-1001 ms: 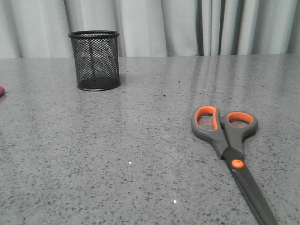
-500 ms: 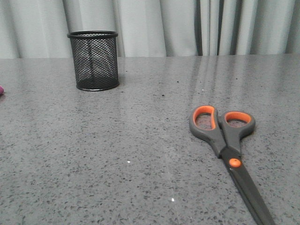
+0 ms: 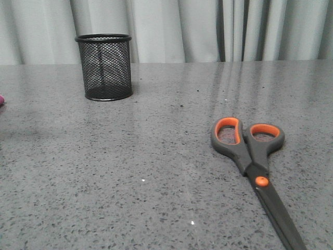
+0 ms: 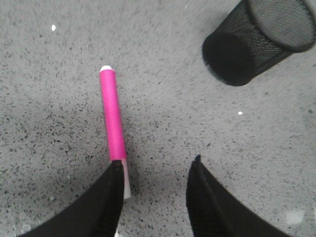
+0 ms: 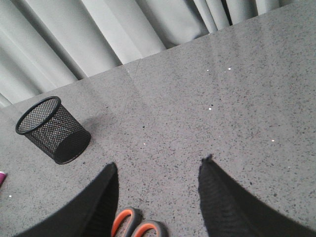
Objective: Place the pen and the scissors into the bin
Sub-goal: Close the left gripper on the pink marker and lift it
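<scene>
The magenta pen [image 4: 111,116] lies flat on the grey table; only its end shows at the left edge of the front view [image 3: 1,99]. My left gripper [image 4: 157,165] is open above it, one finger over the pen's pale pink end, holding nothing. The black mesh bin [image 3: 104,66] stands upright at the back left, also in the left wrist view [image 4: 256,42] and the right wrist view [image 5: 53,130]. The scissors [image 3: 252,166] lie flat at the front right, handles toward the back. My right gripper [image 5: 160,163] is open and empty above the scissors' orange-lined handles [image 5: 136,227].
The speckled grey table [image 3: 156,156] runs back to a grey curtain [image 3: 208,28] behind its far edge. Neither arm shows in the front view.
The front view shifts slightly between frames; the bin and scissors keep their places on the table.
</scene>
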You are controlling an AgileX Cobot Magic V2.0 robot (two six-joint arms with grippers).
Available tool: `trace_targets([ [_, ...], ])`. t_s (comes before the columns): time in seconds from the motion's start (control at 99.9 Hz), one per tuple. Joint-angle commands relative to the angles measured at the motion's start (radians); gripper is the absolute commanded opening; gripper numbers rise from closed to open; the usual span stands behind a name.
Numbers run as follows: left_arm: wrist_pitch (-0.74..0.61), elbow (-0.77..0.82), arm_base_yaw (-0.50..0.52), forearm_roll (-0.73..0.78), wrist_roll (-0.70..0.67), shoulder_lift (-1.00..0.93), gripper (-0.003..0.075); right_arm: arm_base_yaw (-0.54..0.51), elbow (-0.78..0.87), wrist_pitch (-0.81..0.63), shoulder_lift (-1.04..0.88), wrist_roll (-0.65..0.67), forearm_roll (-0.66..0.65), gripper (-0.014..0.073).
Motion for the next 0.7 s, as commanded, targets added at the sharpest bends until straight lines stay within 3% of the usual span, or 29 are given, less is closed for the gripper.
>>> trace_targets([
  [0.0,0.039,-0.113,-0.021,-0.007,-0.027,0.093,0.0265,0.0,-0.039,-0.067,0.006,-0.015,-0.008,0.0336],
  [0.31,0.082,-0.206,-0.08,0.116,-0.128,0.339,0.0264,0.0,-0.039,-0.067,0.006,-0.015,-0.008,0.0336],
  [0.69,0.074,-0.206,-0.08,0.137,-0.13,0.45,0.0264,0.0,-0.039,-0.073,0.006,-0.015,-0.008,0.0336],
])
